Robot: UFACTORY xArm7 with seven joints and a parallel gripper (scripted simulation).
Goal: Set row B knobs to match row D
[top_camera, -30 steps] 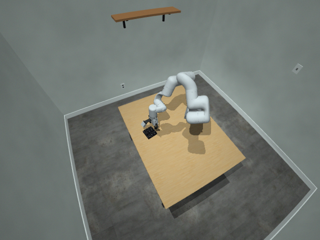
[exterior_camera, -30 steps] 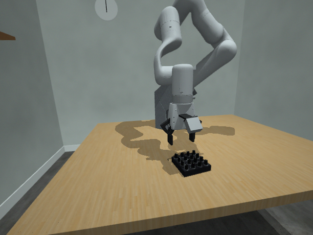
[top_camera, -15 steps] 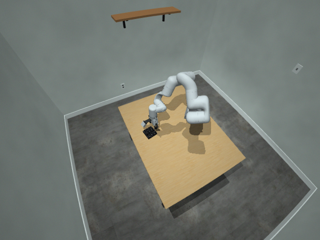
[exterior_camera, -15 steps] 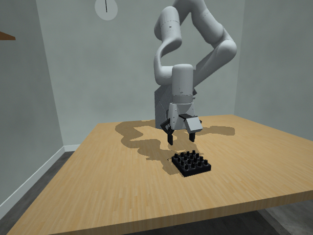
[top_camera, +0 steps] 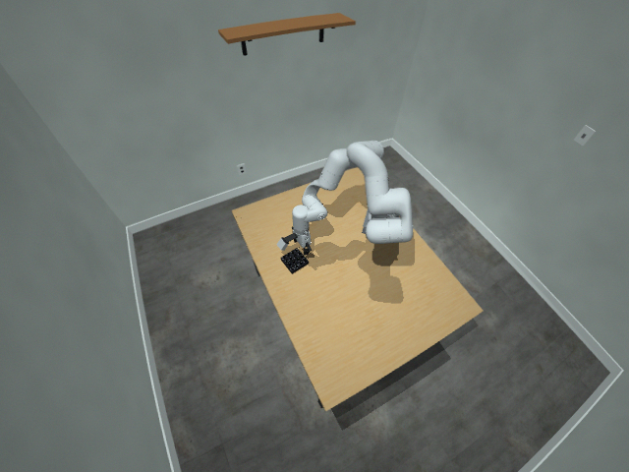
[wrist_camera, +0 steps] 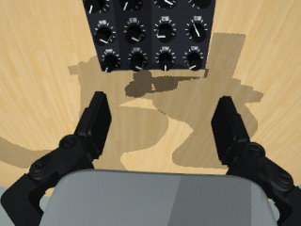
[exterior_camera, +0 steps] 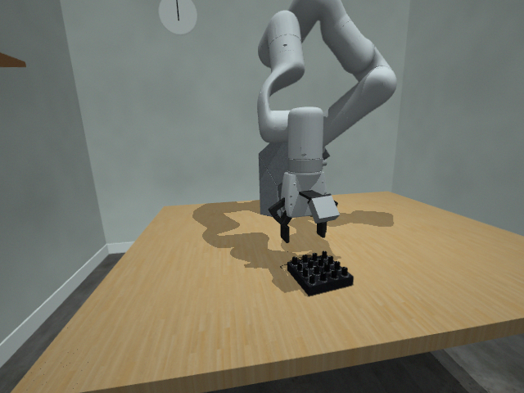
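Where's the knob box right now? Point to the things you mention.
In the wrist view the knob box (top_camera: 294,261) (exterior_camera: 331,288) (wrist_camera: 154,47) is at the top edge, cut off there, beyond the open hand's (top_camera: 296,247) (exterior_camera: 303,237) (wrist_camera: 161,129) two fingers; the exterior view shows it on the table (top_camera: 355,305) (exterior_camera: 254,330) (wrist_camera: 38,94), below the hand.

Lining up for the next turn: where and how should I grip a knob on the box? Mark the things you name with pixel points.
Grip the knob's upright sides from straight above, probably. The knobs stand up from the black box (top_camera: 294,261) (exterior_camera: 331,287) (wrist_camera: 118,49) in close rows, so neighbours leave little room for the fingers.
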